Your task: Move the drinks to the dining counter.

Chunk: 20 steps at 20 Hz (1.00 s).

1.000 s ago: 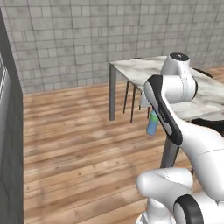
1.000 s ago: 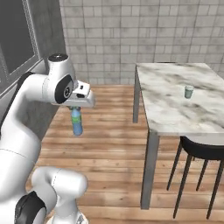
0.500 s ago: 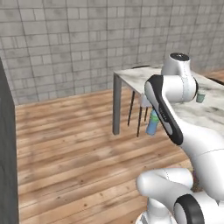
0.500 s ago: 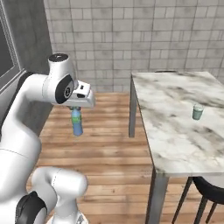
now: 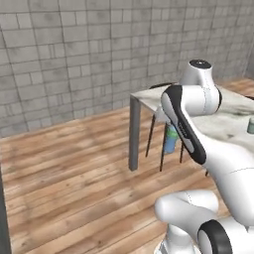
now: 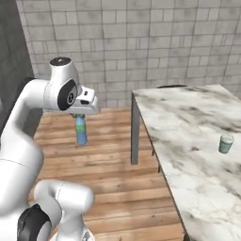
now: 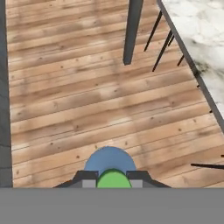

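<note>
The cup (image 6: 226, 143) already stood on the bench (image 6: 188, 141), while the fingers (image 7: 111, 177) gripped the bottle (image 6: 81, 130) over the floor (image 6: 108, 155), short of it.

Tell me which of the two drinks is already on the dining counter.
The teal cup with the pale top: it stands on the marble dining counter. The blue bottle hangs over the wood floor, held in the gripper.

The slim blue bottle with a green cap (image 6: 81, 130) is hanging under the claw (image 7: 113, 178), above the brown wooden plank floor (image 6: 108, 155); the white-grey veined marble dining counter (image 6: 188, 141) is standing to its right, bearing the short teal cup with a pale top (image 6: 226, 143).
</note>
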Motion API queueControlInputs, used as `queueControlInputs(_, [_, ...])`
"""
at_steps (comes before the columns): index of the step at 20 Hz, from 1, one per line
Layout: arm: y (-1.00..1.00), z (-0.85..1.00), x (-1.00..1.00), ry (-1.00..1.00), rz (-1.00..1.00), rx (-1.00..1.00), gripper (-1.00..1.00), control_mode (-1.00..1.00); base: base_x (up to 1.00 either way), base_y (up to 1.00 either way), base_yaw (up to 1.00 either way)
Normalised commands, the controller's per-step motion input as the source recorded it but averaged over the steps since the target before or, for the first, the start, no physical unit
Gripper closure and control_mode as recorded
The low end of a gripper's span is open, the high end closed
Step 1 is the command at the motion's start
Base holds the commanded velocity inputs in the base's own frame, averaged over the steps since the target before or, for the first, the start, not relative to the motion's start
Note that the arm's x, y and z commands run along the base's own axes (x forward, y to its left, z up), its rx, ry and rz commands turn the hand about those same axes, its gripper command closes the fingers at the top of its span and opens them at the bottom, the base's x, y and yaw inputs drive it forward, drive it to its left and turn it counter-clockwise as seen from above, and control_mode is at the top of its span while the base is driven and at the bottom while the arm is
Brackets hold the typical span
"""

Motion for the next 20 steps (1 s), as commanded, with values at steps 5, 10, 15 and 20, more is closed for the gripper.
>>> queueControlInputs(5, [0.00,0.00,0.00,0.00,0.00,0.00,1.00,1.00,0.47,0.21,-0.66])
queueControlInputs(10, [0.00,0.00,0.00,0.00,0.00,0.00,1.00,1.00,0.48,0.24,-0.74])
queueControlInputs(15, [0.00,0.00,0.00,0.00,0.00,0.00,1.00,1.00,0.54,0.53,-0.66])
queueControlInputs(20, [0.00,0.00,0.00,0.00,0.00,0.00,1.00,1.00,0.54,0.80,-0.58])
